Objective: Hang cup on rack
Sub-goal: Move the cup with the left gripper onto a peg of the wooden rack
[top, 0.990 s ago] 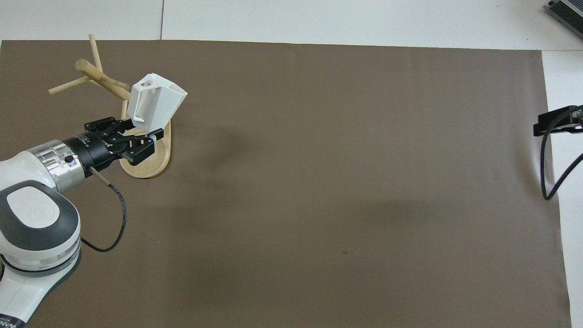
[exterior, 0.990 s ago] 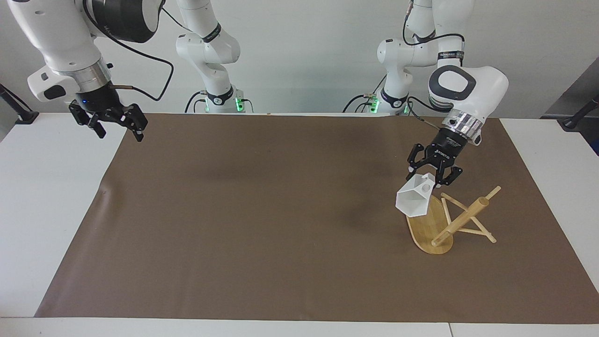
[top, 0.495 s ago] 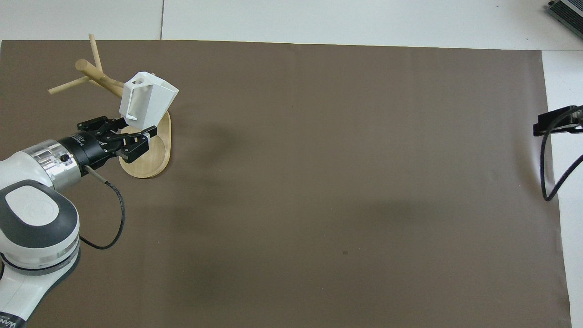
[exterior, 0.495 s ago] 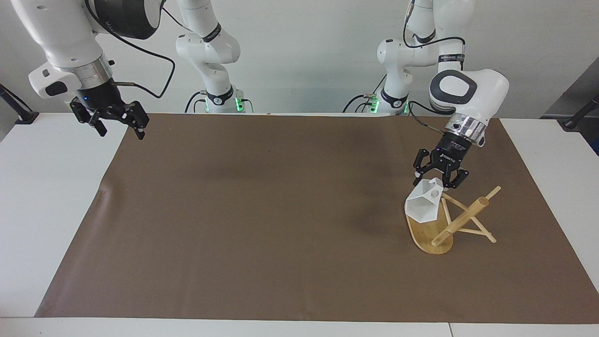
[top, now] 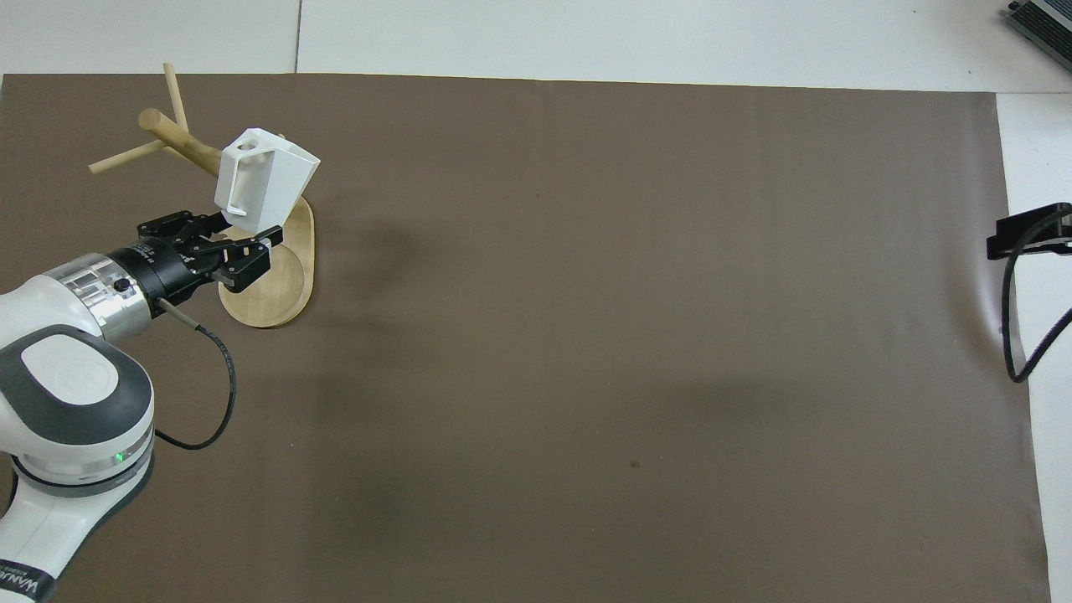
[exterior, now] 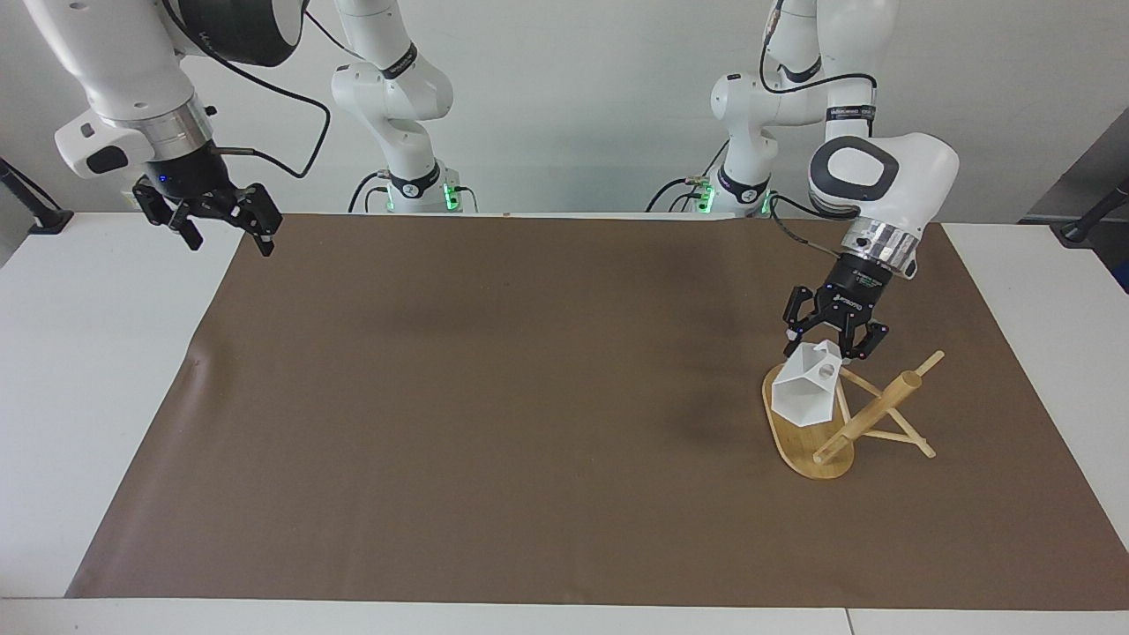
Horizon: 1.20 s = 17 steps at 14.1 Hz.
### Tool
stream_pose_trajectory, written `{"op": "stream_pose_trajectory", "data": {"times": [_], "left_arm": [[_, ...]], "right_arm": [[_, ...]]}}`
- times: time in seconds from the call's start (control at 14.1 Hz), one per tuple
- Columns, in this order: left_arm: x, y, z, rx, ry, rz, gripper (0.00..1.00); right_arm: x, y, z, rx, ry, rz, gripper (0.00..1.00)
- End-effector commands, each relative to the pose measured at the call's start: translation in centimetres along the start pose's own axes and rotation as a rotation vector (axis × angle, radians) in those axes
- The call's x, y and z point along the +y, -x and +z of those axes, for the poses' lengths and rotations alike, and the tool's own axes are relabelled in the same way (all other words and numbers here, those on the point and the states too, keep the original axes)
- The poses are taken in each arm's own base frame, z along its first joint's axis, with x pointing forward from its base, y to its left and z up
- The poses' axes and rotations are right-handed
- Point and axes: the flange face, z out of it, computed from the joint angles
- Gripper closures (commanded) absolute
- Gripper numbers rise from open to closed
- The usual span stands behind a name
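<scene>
The white faceted cup (exterior: 803,394) hangs tilted in the air over the oval base (exterior: 794,448) of the bamboo rack. My left gripper (exterior: 834,346) is shut on the cup's body near its closed bottom from above. The rack's thick post (exterior: 869,414) and thin pegs stand just beside the cup, toward the left arm's end. One peg (exterior: 854,380) ends close to the pierced handle; I cannot tell whether they touch. In the overhead view the cup (top: 268,180) covers part of the rack post (top: 180,142), with the left gripper (top: 237,240) over the base (top: 280,293). My right gripper (exterior: 226,226) waits open and empty.
A brown mat (exterior: 529,397) covers most of the white table. The right gripper's tip (top: 1028,234) shows at the mat's edge at the right arm's end, with a black cable (top: 1009,335) hanging from it.
The left gripper has carried the cup toward the rack's post and a little lower over the base. The right gripper has risen slightly and drawn back.
</scene>
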Motion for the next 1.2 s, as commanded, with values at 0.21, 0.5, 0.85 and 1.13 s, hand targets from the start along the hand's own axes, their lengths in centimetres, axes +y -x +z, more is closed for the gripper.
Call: {"op": "stream_pose_trajectory", "data": {"times": [0.21,0.5,0.85,1.13], "left_arm": [[0.9,0.2,0.3,-0.004,0.035,-0.015,1.00],[2.3,0.2,-0.5,-0.014,0.055,-0.035,1.00],[2.7,0.3,-0.5,-0.018,0.058,-0.039,1.00],[3.8,-0.3,-0.4,-0.009,0.072,-0.056,1.00]], "right_arm": [[0.0,0.9,-0.2,-0.012,-0.013,0.074,0.00],[0.0,0.9,-0.4,0.001,-0.012,0.065,0.00],[0.1,0.8,-0.3,0.001,-0.012,0.040,0.00],[-0.2,0.7,-0.1,-0.004,-0.013,0.039,0.00]]}}
